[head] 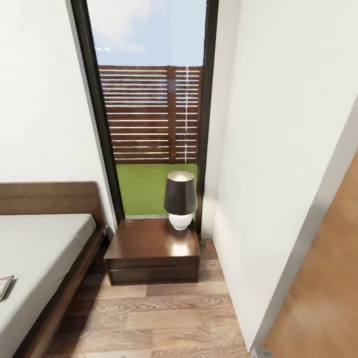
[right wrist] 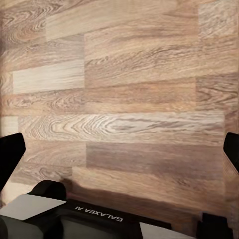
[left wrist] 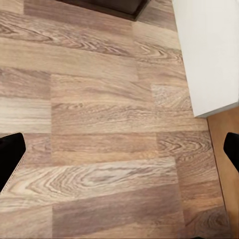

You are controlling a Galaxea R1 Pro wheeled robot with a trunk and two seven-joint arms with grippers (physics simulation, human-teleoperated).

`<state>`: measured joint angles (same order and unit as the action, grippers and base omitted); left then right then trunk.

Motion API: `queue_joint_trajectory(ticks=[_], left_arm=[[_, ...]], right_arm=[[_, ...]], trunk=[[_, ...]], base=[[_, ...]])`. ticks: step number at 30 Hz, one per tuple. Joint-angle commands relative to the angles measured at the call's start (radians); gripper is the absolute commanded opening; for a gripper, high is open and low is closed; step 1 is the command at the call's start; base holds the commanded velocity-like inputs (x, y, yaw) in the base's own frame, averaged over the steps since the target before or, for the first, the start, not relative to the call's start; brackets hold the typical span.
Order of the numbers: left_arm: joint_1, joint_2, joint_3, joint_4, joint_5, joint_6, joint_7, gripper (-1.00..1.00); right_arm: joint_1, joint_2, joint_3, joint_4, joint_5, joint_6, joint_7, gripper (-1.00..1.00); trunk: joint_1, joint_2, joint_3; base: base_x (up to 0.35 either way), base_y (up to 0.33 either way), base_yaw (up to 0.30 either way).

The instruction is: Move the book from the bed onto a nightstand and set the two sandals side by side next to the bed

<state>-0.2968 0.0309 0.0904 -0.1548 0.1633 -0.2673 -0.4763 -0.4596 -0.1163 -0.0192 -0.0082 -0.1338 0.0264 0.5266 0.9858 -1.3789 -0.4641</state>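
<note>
- Head view: I stood facing one nightstand (head: 151,251) at about 6 o'clock of the tall window (head: 149,107), its glossy top carrying a single lamp (head: 180,199) and no book. The bed (head: 40,258) ran off toward 8 o'clock, and one book (head: 5,286), cut by the frame edge, lay on the mattress at 8 o'clock, well apart from the nightstand. To my eye the book move was not yet done. I counted no sandals on the floor (head: 164,318), so pairing them looked to be left as well.
- Left wrist view: the left pincer (left wrist: 119,152) stood spread wide, its two dark fingertips (left wrist: 10,154) at 9 and 3 o'clock with bare planks between, pinching nothing. A white wall corner (left wrist: 209,55) sat at 2 o'clock.
- Right wrist view: the right pincer (right wrist: 119,152) was likewise spread and empty above the planks, with the robot's own base (right wrist: 89,219) at 6 o'clock.
</note>
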Motion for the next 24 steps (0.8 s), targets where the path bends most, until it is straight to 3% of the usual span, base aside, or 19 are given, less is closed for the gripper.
queue_joint_trajectory(ticks=[1,9,17,24], left_arm=[[-0.001,0.000,0.008,0.001,0.002,0.001,-0.008,1.00],[-0.001,0.000,0.008,0.001,0.002,0.001,-0.008,1.00],[-0.001,0.000,0.009,0.001,0.002,0.000,-0.008,1.00],[-0.001,0.000,0.009,0.001,0.002,0.000,-0.008,1.00]], right_arm=[[-0.001,0.000,-0.001,0.000,-0.007,0.003,0.004,1.00],[-0.001,0.000,-0.002,0.000,-0.007,0.003,0.004,1.00],[-0.001,0.000,-0.002,0.000,-0.007,0.003,0.004,1.00],[-0.001,0.000,-0.002,0.000,-0.007,0.003,0.004,1.00]], trunk=[[0.001,-0.001,-0.001],[0.001,-0.001,-0.001],[0.001,-0.001,-0.002],[0.001,-0.001,-0.007]], base=[[0.328,0.000,0.000],[0.290,0.000,0.025],[0.025,0.000,0.036],[0.001,0.000,0.188]])
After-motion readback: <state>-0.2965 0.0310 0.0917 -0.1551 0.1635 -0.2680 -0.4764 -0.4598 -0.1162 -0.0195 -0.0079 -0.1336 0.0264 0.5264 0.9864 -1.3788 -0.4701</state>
